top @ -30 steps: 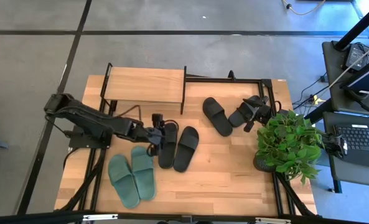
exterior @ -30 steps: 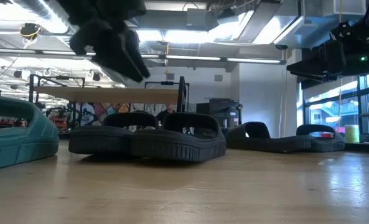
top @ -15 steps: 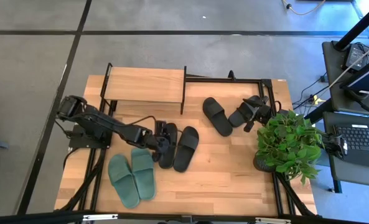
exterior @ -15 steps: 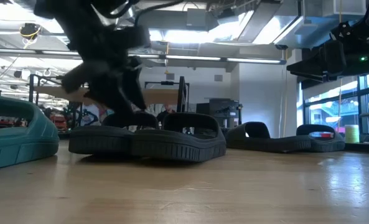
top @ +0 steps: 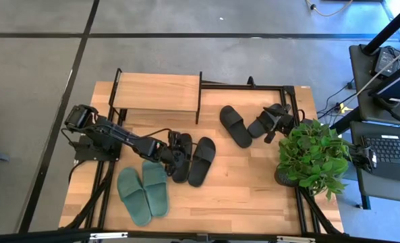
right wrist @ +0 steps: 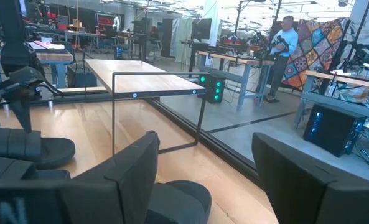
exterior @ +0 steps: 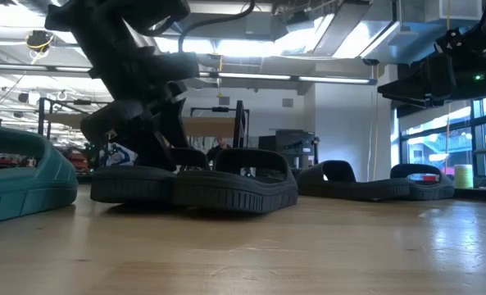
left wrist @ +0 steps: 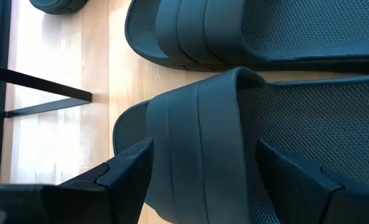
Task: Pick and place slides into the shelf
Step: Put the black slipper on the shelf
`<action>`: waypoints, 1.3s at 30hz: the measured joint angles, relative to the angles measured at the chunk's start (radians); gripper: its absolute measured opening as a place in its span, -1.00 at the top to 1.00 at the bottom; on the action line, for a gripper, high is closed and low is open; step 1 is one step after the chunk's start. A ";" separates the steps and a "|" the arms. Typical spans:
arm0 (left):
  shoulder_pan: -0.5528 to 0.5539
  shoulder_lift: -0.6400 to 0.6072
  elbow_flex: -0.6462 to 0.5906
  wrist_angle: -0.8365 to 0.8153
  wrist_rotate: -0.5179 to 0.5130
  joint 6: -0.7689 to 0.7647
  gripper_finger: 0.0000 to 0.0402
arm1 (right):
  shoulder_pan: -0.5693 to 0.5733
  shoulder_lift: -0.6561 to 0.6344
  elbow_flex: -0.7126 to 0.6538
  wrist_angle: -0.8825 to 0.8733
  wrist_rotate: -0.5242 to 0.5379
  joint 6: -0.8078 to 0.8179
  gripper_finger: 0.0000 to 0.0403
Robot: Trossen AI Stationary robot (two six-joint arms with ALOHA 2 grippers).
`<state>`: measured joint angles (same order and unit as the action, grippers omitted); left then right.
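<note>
My left gripper (left wrist: 200,180) is spread wide, one dark finger (left wrist: 119,177) on each side of the strap of a matte black foam slide (top: 181,159). The fingers straddle it without squeezing, so I am holding nothing. The wrist view looks straight down on the ribbed strap and textured footbed between my fingertips. My left arm (top: 112,135) reaches low across the light wooden table (top: 253,189) from its base at the left edge, wrist tipped down over the slide.

Just beyond my left fingers lies a second black slide (top: 202,160), side by side with the first and touching it. On the near side of my arm sits a pair of sage green foam slides (top: 143,190), also side by side. Farther back from the fingers stands the low shelf (top: 156,92), a thin black metal frame with a light wood top board, at the table's far left.

My right gripper (right wrist: 203,180) hangs open and empty at the far right of the table, fingers wide apart, just beside a third black slide (top: 236,125) that lies at an angle. A fourth black slide (top: 262,123) lies right at this gripper. A leafy green plant in a pot (top: 311,154) stands close by on the near side of the right arm. Beyond the table's edge, in the right wrist view, a person (right wrist: 285,40) stands at a workbench.
</note>
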<state>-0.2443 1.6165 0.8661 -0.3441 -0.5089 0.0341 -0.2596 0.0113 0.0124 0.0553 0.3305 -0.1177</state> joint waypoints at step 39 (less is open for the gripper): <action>0.006 -0.001 0.000 -0.007 -0.077 -0.006 0.30 | 0.000 0.000 0.000 0.000 0.000 0.008 -0.28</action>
<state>-0.2379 1.6154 0.8658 -0.3511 -0.5858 0.0284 -0.2597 0.0113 0.0124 0.0555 0.3305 -0.1101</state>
